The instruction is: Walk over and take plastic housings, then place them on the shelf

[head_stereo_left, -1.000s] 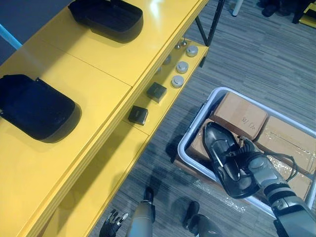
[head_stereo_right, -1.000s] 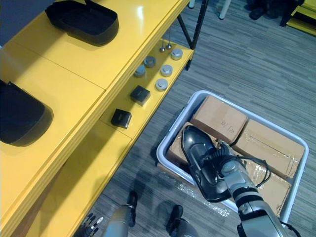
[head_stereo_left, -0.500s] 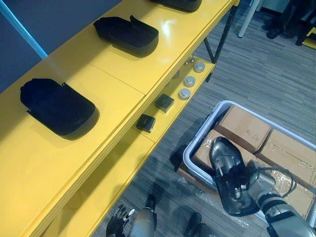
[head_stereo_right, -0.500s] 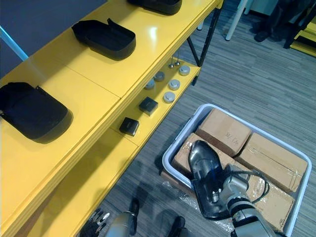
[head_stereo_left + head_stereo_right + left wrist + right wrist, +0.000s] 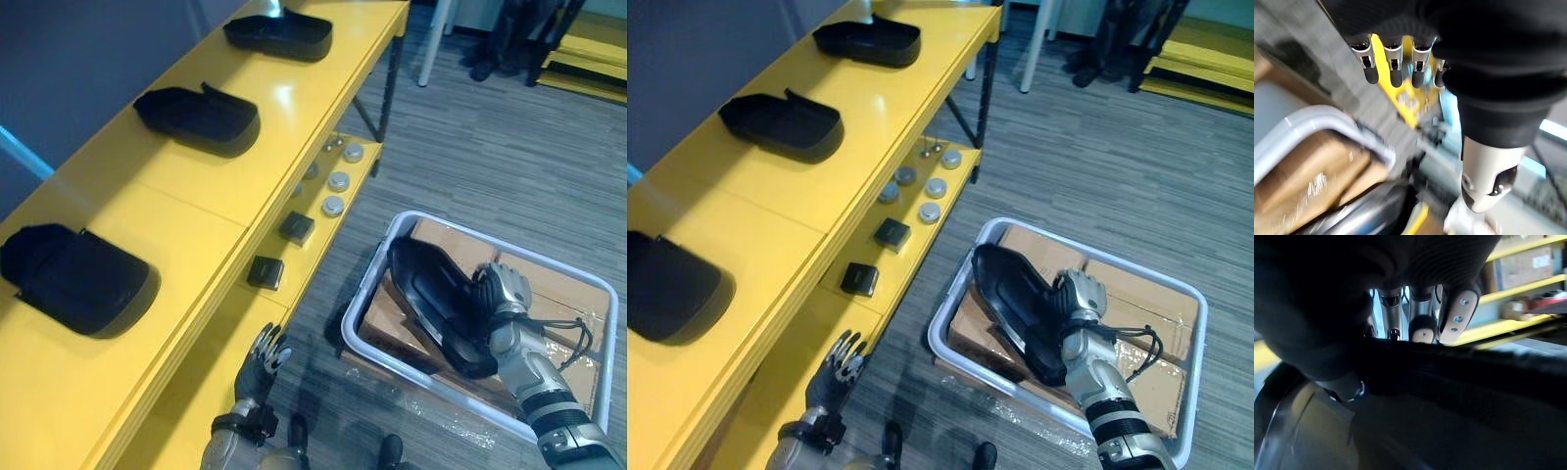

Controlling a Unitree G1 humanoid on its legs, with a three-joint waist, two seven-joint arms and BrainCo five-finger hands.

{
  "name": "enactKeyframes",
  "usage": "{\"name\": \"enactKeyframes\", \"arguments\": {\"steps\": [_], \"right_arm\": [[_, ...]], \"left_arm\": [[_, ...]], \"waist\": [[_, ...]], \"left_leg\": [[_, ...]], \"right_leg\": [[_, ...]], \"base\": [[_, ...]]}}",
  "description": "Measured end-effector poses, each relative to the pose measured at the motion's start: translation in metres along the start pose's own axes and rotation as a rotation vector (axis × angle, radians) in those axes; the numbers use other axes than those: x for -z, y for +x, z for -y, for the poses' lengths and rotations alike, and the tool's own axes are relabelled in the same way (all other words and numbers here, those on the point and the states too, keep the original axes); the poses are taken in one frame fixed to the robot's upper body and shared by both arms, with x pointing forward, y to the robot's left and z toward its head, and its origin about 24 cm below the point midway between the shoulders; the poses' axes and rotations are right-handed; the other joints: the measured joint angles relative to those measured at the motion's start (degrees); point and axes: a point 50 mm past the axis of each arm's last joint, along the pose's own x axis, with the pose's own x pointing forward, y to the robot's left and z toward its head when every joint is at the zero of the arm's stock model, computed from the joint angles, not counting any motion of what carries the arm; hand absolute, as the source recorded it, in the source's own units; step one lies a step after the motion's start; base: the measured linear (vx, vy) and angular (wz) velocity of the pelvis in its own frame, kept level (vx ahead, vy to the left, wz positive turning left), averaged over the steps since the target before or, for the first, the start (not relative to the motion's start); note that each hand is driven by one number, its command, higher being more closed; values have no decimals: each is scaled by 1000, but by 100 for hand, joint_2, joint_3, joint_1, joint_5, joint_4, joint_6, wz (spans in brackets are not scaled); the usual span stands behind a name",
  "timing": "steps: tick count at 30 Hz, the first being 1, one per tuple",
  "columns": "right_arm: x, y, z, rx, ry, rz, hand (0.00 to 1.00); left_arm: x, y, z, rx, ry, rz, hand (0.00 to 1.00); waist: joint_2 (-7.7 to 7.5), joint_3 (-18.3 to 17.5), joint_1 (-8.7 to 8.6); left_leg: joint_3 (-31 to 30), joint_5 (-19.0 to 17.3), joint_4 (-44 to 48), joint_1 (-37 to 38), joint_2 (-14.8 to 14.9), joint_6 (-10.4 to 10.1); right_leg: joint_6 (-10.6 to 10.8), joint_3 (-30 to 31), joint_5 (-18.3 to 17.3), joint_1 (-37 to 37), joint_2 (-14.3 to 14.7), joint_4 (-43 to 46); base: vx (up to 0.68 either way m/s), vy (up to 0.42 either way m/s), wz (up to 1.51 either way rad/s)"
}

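Housings, three black shells, sit well apart along the top of the yellow shelf: one near, one in the middle, one at the far end. A fourth housing is in the right hand, whose fingers are curled over its edge and clamped on it. It is held slanted, hollow side up, over the white bin that stands on the floor beside the shelf. Under it lie the cardboard boxes packed in the bin (whether it rests on them, I cannot tell from here). On the lower ledge of the shelf are two small black blocks and, farther along, a cluster of round silver pieces. The left hand hangs low by the edge of that ledge, fingers straight and spread, holding nothing.
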Motion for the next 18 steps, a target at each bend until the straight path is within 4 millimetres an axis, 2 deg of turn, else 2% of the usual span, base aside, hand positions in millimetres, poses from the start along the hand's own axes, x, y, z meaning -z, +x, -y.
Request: {"name": "enactKeyframes", "arguments": {"steps": [4, 6, 13, 16, 18], "right_arm": [[-14, -2, -5, 5, 32, 66, 100], [-28, -6, -11, 12, 83, 101, 100], [-62, -11, -10, 53, 316, 161, 100], [-75, -14, -11, 40, 381, 202, 100], [-87, -19, -20, 7, 433, 221, 100]], "left_arm": [[2, 15, 26, 144, -42, -69, 0], [10, 20, 39, 193, -63, -128, 0], [29, 36, 54, 165, -74, -216, 0], [29, 40, 61, 168, -67, -210, 0], [27, 44, 67, 149, -38, -197, 0]], "waist": [[17, -228, -64], [16, -333, -146], [19, -563, -260], [15, -612, -251], [15, -655, -259]], "left_leg": [[56, 0, -107, 99, 8, 0], [84, 0, -130, 143, 13, 0], [231, 19, -155, 144, 67, -10], [279, 87, -232, 143, 77, -11], [301, 195, -352, 150, 84, -10]], "right_leg": [[-3, 10, 133, 124, 49, -246], [-1, 23, 212, 207, 74, -387], [-46, 203, 448, 185, 167, -608], [-67, 287, 499, 105, 189, -610], [-97, 290, 580, 77, 216, -671]], "base": [[16, 12, -6], [-17, 16, -8], [-60, 16, -14], [-79, 12, -11], [-86, -7, -6]]}}
